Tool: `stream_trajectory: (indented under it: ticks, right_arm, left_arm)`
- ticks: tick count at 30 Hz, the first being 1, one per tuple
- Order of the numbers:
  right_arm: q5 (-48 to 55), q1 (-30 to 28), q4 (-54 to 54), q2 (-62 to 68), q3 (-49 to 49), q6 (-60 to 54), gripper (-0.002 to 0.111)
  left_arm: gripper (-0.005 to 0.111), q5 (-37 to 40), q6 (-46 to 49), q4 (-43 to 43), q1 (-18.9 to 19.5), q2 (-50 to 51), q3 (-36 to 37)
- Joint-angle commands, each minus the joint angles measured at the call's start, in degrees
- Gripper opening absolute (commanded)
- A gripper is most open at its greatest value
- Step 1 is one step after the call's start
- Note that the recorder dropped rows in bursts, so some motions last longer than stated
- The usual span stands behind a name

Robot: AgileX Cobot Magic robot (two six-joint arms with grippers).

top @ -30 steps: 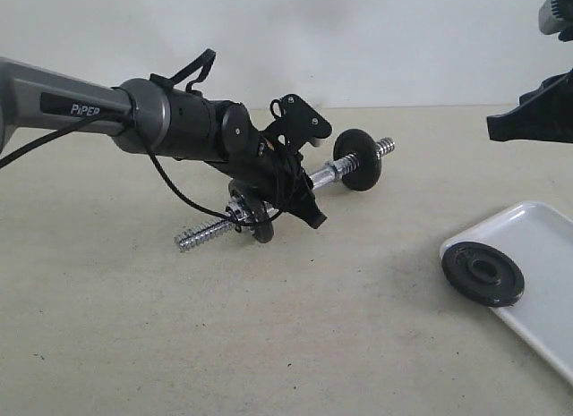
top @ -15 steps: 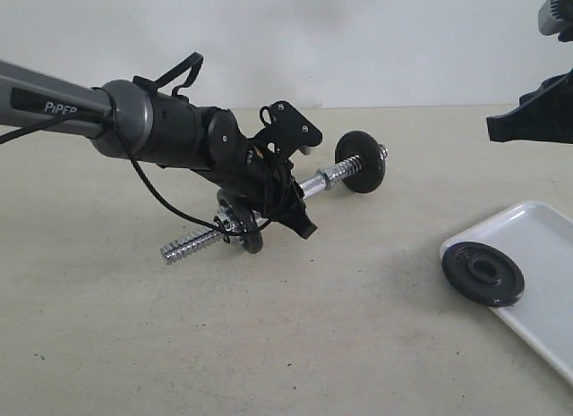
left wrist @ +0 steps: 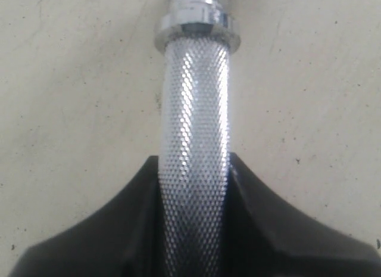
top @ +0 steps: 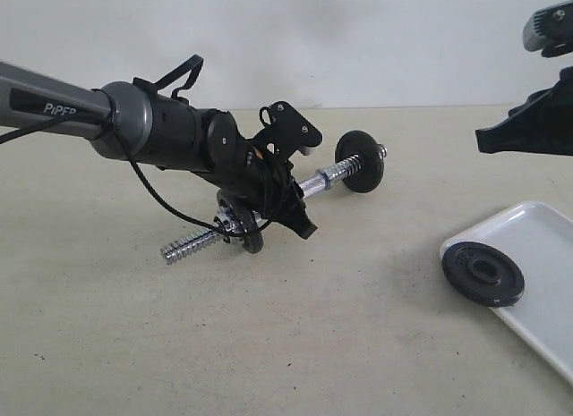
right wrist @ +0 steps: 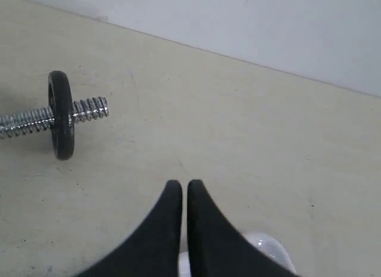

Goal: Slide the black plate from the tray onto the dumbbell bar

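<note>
The dumbbell bar [top: 327, 175] lies slanted on the tabletop, with a small black disc [top: 361, 161] toward its far end and another [top: 243, 221] near its threaded near end [top: 185, 245]. My left gripper [top: 288, 191] is shut on the bar's cross-hatched shaft [left wrist: 193, 128], one finger [left wrist: 128, 223] on each side of it. The black plate [top: 483, 273] lies flat on the near left corner of the white tray [top: 537, 228] at the right. My right gripper [top: 482, 140] hovers above and behind the tray, shut and empty [right wrist: 183, 184], pointing toward the bar's far disc [right wrist: 61, 115].
A pale wall runs behind the beige tabletop. The left arm's cable [top: 170, 188] loops down near the bar's near disc. A corner of the tray [right wrist: 271, 247] shows under my right gripper's fingers.
My left gripper has dragged the dumbbell bar a little to the left, then held still. The right gripper has shifted slightly left.
</note>
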Motion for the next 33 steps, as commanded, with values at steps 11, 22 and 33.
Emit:
stream_trajectory:
  ticks: [11,22,33]
  right_arm:
    - [-8.0,1.6,0.5,17.1,-7.4,2.5,0.001]
    - [-12.1,5.0,-0.1,28.7,-16.1,0.5,0.001]
    - [-19.0,5.1,-0.6,35.4,-17.7,1.1,0.001]
  left_arm:
    - [0.004,-3.3,-0.6,-1.0,0.0,-12.6,-0.1]
    - [0.004,-2.2,-0.6,-1.0,0.0,-12.6,-0.1]
    - [0.004,-2.3,-0.6,-1.0,0.0,-12.6,-0.1]
